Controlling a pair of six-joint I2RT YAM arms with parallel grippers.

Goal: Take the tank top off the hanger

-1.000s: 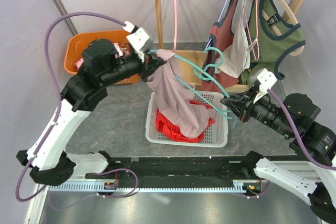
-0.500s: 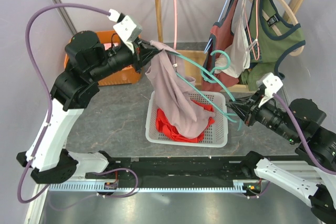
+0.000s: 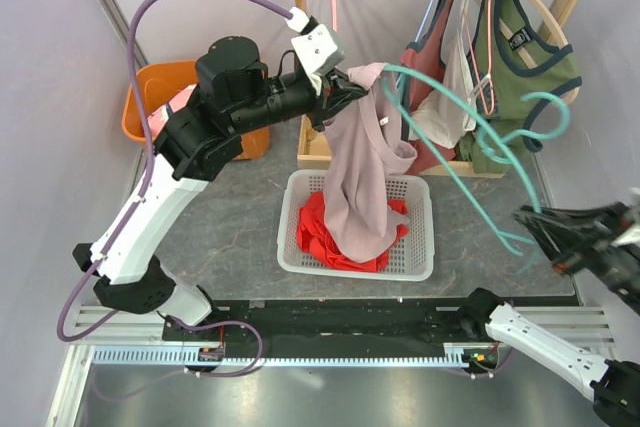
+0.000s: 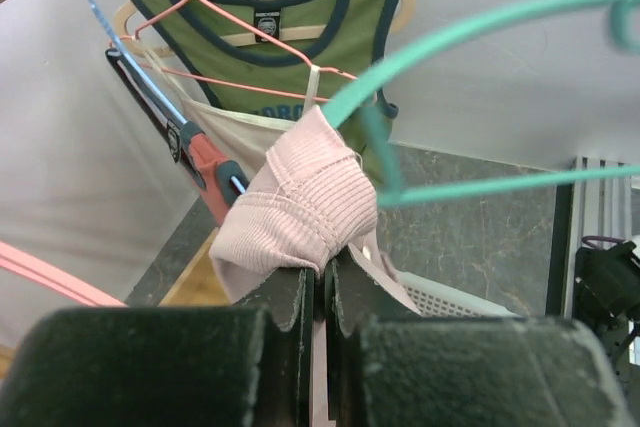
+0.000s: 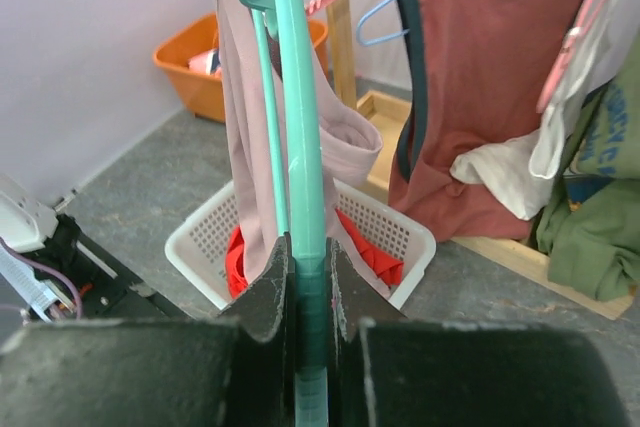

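Left gripper (image 4: 322, 285): pinched tight on a strap of the dusty-pink tank top (image 3: 362, 182), holding it up high.
Right gripper (image 5: 307, 265): clamped on the teal hanger (image 5: 300, 137), way out on the right.
Where the top is: hangs from that left pinch down into the white mesh basket (image 3: 418, 269), onto the red clothes (image 3: 312, 232). The strap looks like it's looped round the hanger's end.
Step in hand: I'd guess slipping that last strap off.
Doing it well: pull apart along the hanger arm, not across it, so the loop slides off the tip instead of snagging.
Materials: ribbed, stretchy, clingy knit. The hanger is thin, smooth, curved plastic and looks bendy, so go easy.
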